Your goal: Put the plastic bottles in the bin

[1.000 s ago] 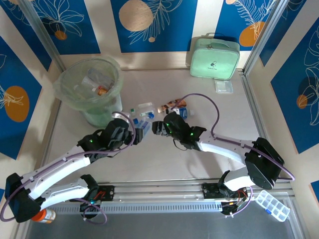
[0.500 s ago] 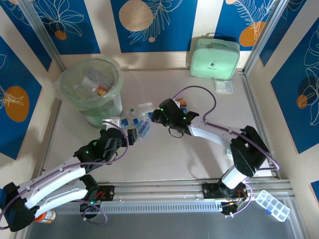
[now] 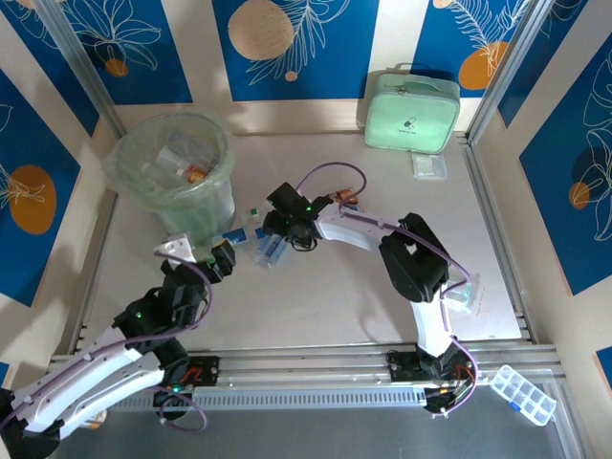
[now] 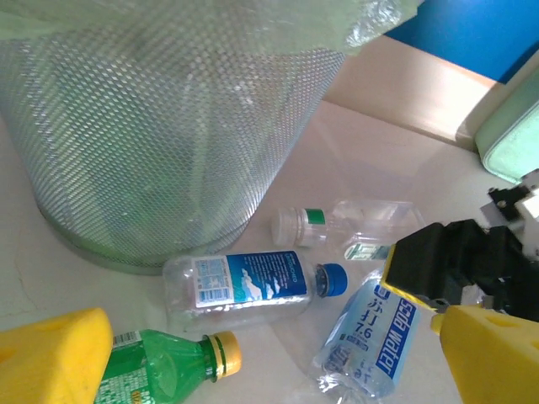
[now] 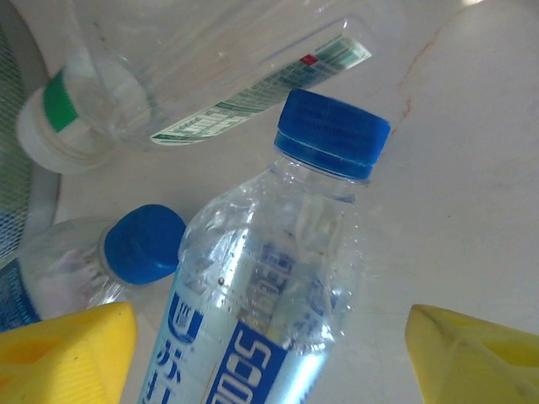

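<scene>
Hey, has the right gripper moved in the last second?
Yes. In the top view the right gripper has swung left, ending closer to the bin, which stays put.

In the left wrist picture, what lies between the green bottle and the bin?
A clear bottle with a blue label and cap lies there on its side, in the left wrist view.

Beige table [image 3: 335,296] — bottles [image 4: 244,284], bin [image 3: 122,158], mint-green case [image 3: 411,110]
</scene>
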`<act>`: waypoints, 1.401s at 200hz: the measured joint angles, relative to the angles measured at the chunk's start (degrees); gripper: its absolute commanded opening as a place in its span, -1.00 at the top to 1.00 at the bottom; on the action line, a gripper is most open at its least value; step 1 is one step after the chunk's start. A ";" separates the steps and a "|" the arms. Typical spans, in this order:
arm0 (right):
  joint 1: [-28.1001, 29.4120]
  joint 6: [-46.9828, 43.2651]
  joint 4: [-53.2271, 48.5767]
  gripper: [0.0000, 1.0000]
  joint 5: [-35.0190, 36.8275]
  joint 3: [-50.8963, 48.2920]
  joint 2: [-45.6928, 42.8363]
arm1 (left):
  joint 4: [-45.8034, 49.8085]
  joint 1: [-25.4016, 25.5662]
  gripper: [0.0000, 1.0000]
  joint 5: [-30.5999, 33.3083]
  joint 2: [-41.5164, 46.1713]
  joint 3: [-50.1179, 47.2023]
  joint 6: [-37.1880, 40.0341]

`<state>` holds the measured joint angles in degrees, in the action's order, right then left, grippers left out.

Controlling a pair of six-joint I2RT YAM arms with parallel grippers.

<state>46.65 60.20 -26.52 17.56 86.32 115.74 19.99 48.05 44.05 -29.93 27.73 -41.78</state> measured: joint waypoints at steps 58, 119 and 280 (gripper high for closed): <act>0.17 1.07 -5.33 -0.57 0.07 7.06 5.90 | 1.31 -0.02 -0.99 1.27 -0.66 -0.37 -1.11; 0.98 2.03 -9.79 -0.28 0.66 10.88 8.28 | 2.34 -0.02 -0.99 3.13 -0.55 -0.37 -1.95; 2.71 -4.96 -0.04 0.28 1.90 -14.19 -15.02 | -9.97 -0.02 -0.99 -11.02 -10.45 -1.51 6.23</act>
<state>49.36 55.24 -26.57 19.46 72.14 100.73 10.02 48.03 33.04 -40.38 26.22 -35.55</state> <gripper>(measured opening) 0.544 0.994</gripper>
